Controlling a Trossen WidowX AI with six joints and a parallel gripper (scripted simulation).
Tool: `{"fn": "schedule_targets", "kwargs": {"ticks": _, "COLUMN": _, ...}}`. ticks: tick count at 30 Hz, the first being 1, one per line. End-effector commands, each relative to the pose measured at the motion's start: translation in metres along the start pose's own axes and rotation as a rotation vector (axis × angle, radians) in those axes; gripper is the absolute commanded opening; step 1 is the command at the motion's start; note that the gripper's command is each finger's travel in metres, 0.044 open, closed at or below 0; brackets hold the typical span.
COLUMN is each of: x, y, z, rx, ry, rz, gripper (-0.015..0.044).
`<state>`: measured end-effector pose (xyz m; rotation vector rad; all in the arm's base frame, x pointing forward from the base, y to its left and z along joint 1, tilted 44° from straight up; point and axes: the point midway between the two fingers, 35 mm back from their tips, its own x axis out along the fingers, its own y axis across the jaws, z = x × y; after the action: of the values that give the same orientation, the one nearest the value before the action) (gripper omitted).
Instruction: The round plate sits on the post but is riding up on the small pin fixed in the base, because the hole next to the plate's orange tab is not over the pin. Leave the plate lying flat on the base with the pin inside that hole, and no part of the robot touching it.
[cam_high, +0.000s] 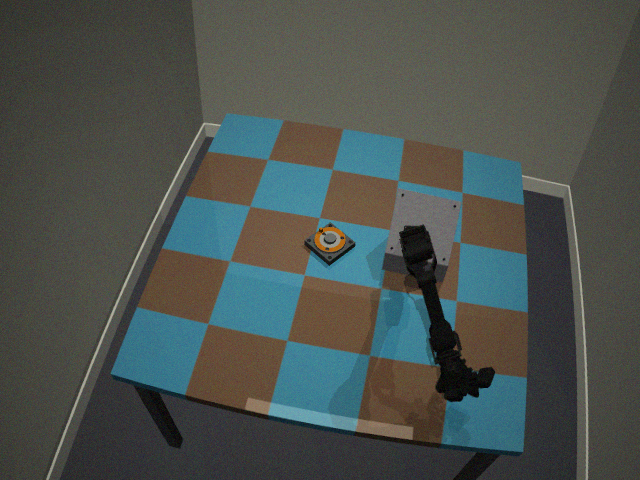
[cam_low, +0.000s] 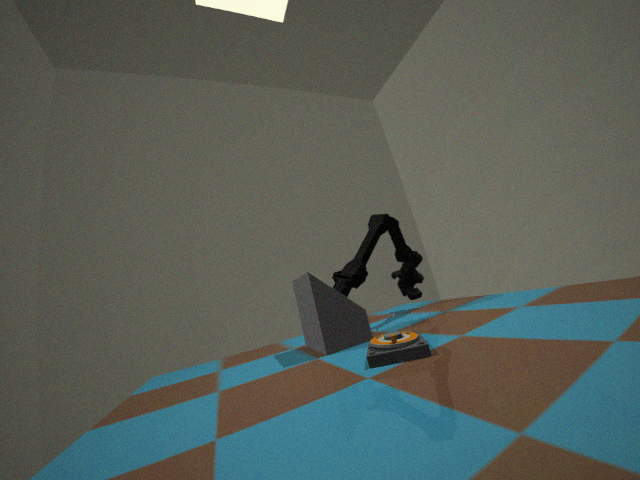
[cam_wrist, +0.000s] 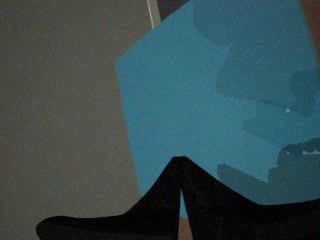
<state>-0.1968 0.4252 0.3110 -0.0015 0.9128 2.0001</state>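
The round plate (cam_high: 337, 248) (cam_low: 379, 342), with an orange ring and a pale inner ring, sits around the grey post (cam_high: 329, 238) on the dark square base (cam_high: 329, 260) (cam_low: 399, 356). Its orange tab (cam_high: 321, 230) is at the plate's upper left in the top view and faces the viewer in the exterior view. A dark mark lies beside the tab; whether it is the hole or the pin, and whether the plate lies fully flat, I cannot tell. My gripper (cam_wrist: 179, 162) is shut and empty, in the air above the table's near right part, well away from the plate.
A grey block (cam_high: 431, 206) (cam_low: 338, 322) with a sloping top and dark screws stands right of the base in the top view; my arm (cam_high: 433, 304) (cam_low: 368, 248) rises from it. The table edge and a corner (cam_wrist: 122, 64) show in the wrist view.
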Motion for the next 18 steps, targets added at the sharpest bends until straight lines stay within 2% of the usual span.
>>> {"fn": "schedule_targets", "kwargs": {"ticks": 1, "x": -0.031, "y": -0.022, "z": 0.034, "rx": 0.002, "ry": -0.075, "rz": -0.041, "gripper": 0.0}}
{"fn": "schedule_targets", "kwargs": {"ticks": 7, "x": -0.096, "y": -0.093, "z": 0.091, "rx": 0.02, "ry": -0.22, "rz": -0.199, "gripper": 0.0}}
{"fn": "schedule_targets", "kwargs": {"ticks": 9, "x": -0.106, "y": -0.1, "z": 0.098, "rx": 0.012, "ry": -0.24, "rz": -0.219, "gripper": 0.0}}
{"fn": "schedule_targets", "kwargs": {"ticks": 15, "x": -0.187, "y": -0.176, "z": 0.131, "rx": -0.015, "ry": -0.342, "rz": -0.438, "gripper": 0.0}}
{"fn": "schedule_targets", "kwargs": {"ticks": 18, "x": -0.21, "y": -0.193, "z": 0.138, "rx": 0.022, "ry": -0.387, "rz": -0.48, "gripper": 0.0}}
